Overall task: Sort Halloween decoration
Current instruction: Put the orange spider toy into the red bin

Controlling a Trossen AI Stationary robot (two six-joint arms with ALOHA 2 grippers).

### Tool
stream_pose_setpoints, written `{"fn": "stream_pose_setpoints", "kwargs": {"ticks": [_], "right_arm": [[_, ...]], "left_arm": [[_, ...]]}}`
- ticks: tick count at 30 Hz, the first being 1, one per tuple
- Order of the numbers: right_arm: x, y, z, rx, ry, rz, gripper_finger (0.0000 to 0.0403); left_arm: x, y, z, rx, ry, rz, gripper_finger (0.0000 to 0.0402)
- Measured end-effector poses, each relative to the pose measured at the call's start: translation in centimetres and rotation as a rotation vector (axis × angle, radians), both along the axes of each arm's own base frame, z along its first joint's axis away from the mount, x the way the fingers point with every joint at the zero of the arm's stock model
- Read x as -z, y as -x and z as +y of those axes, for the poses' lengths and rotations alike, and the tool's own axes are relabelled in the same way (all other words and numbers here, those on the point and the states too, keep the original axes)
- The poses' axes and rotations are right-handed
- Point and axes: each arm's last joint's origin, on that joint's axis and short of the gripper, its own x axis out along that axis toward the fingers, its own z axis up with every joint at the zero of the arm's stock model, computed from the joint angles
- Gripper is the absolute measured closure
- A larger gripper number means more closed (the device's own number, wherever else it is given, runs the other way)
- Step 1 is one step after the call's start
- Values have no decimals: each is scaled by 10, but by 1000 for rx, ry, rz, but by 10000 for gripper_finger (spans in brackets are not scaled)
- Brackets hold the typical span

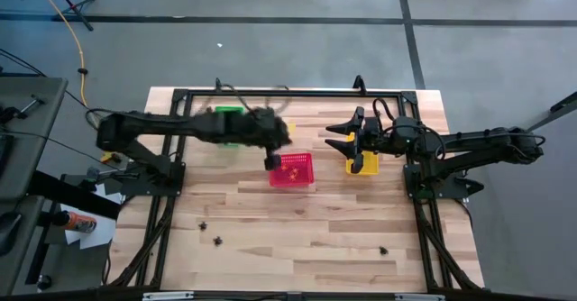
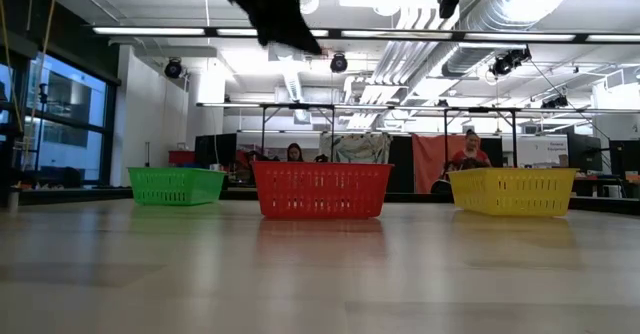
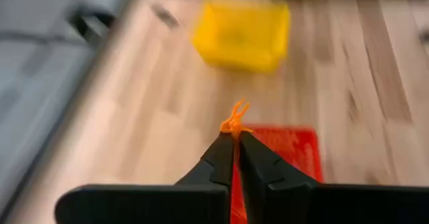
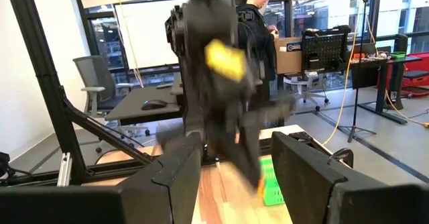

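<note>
My left gripper (image 1: 273, 161) hangs over the left rim of the red basket (image 1: 292, 170), shut on a small orange trinket (image 3: 234, 120). The green basket (image 1: 227, 121) shows partly from under that arm. My right gripper (image 1: 340, 135) waits open and level above the yellow basket (image 1: 363, 164), nothing between its fingers (image 4: 177, 177). Three black trinkets (image 1: 205, 224) (image 1: 217, 241) (image 1: 383, 250) lie on the wooden table near its front edge. In the low view the three baskets stand in a row on their flat bottoms. My left gripper pinches the orange trinket's lower end (image 3: 234, 128) between its two fingertips. The trinket's forked upper part sticks out past the tips. The fingers slant down toward the table's right side. The trinket is lifted clear, above the red basket (image 3: 289, 150).
A dark frame (image 1: 270, 92) runs along the table's far edge and down both sides. The wooden top (image 1: 297, 229) in front of the baskets holds only the black trinkets. People sit at desks in the room behind (image 2: 470, 146).
</note>
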Motion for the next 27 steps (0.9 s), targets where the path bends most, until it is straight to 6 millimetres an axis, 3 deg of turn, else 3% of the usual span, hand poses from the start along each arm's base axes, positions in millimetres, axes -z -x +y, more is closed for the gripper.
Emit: {"fn": "stream_pose_setpoints", "kwargs": {"ticks": [8,12,18,27], "right_arm": [[0,0,0,1,0,0,226],[0,0,0,4,0,1,226],[0,0,-1,22,-2,1,226],[1,0,-1,23,-3,14,226]], "left_arm": [[89,-41,-21,63,114,255,401],[118,-50,-24,34,148,322,401],[135,-53,-22,16,156,357,401],[136,-51,-10,-52,180,367,391]]}}
